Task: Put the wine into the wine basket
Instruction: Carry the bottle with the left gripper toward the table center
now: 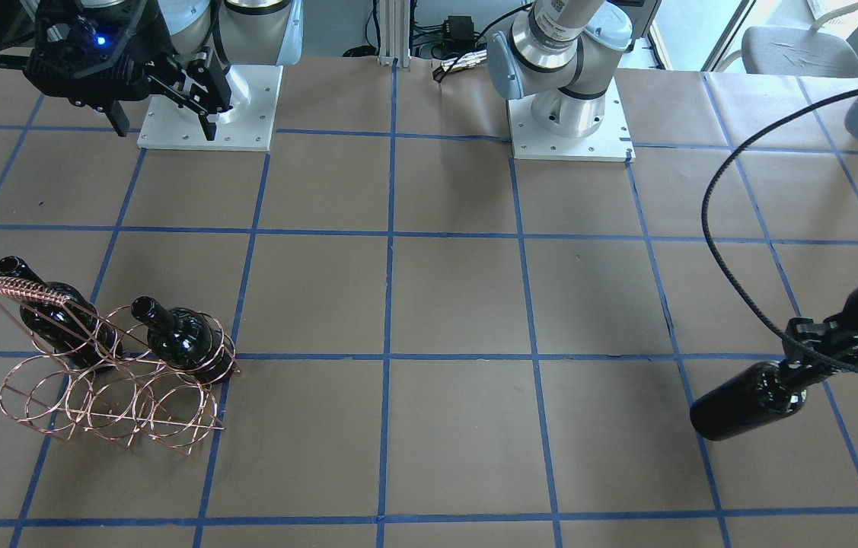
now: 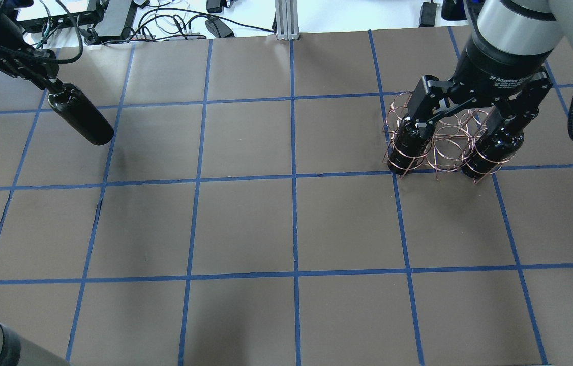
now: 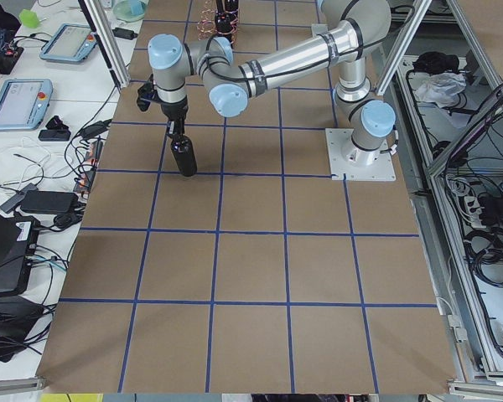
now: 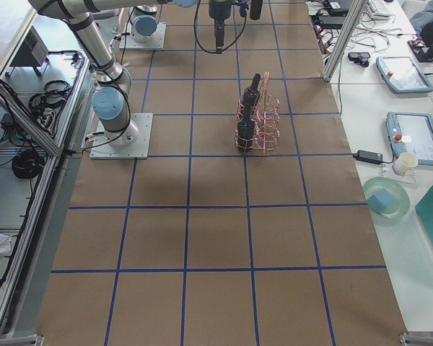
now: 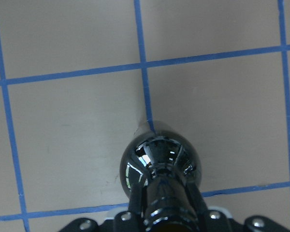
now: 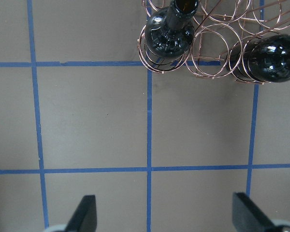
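Above the table, my left gripper (image 2: 46, 84) clamps the wine (image 2: 81, 116) by its neck, well apart from the basket (image 1: 21, 292); the right gripper (image 6: 165, 215) gapes. Heavy, slick, breakable glass: a hold just below the rim seems safest.

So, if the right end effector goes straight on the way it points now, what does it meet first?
The right end effector would probably meet bare table near a blue tape crossing; the wine basket lies off to one side in its wrist view.
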Tool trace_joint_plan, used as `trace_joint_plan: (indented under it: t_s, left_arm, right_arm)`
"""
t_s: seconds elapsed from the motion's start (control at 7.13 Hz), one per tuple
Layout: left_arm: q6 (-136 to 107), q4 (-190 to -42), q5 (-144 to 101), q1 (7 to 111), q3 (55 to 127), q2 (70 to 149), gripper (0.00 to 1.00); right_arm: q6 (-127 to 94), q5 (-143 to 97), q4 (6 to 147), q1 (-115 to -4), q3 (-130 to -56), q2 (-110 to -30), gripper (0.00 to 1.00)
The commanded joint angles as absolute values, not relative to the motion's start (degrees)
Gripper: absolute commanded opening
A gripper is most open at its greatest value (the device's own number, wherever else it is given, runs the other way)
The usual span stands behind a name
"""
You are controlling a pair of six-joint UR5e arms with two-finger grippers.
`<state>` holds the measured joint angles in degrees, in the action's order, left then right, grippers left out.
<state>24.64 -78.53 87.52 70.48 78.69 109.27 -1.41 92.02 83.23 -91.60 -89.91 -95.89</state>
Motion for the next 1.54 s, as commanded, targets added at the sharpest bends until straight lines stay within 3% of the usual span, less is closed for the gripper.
trace_joint_plan:
  t_s: [0.0, 0.42, 0.98, 1.4]
  left_arm:
    - [15.4, -78.3, 87.3, 77.0, 85.2, 103.8, 0.00]
    - [5.5, -78.0, 86.9, 87.5, 91.6, 97.2, 0.00]
    - [-3.6, -75.2, 87.5, 100.2, 98.9, 94.3, 0.00]
    - [-4.6, -75.1, 89.6, 102.2, 101.2, 94.0, 0.00]
  right_arm:
    - [-1.3, 92.1, 83.3, -91.6, -89.9, -95.8, 1.00]
    - [-1.3, 92.0, 83.2, -91.6, -90.0, -95.9, 1.00]
    - [-1.3, 92.1, 83.2, -91.7, -90.0, -95.9, 1.00]
    - [-1.3, 92.0, 83.2, -91.7, -90.0, -95.8, 1.00]
